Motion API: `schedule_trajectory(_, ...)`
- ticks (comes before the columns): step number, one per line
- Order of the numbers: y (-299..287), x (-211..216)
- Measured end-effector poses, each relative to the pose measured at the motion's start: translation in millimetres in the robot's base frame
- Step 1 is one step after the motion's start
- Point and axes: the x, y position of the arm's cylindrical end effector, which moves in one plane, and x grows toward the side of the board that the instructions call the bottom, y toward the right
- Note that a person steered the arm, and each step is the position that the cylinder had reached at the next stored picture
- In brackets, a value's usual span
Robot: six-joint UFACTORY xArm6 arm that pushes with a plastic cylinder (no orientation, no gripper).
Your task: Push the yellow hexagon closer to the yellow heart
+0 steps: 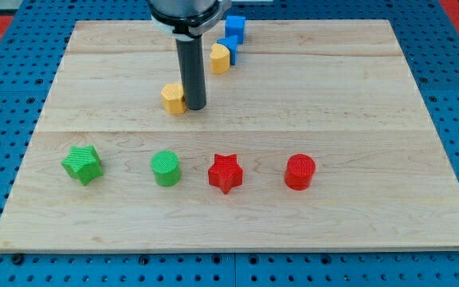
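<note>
The yellow hexagon (173,98) lies on the wooden board (373,159), left of centre in the upper half. My tip (195,106) stands right against its right side. The yellow heart (220,57) lies up and to the right of it, near the view's top, just right of the rod. The rod comes down from the view's top.
Two blue blocks (234,28) sit just above and to the right of the yellow heart. In a row across the lower half lie a green star (82,164), a green cylinder (166,168), a red star (225,172) and a red cylinder (300,171).
</note>
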Motion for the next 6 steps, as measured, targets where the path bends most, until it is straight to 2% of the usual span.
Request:
schedule_trajectory(1,-6.4,25.8)
schedule_trajectory(2,-47.3,8.7)
schedule_trajectory(3,-17.5,-27.4)
schedule_trajectory(5,39.4,-54.8)
schedule_trajectory(6,20.6,-31.3)
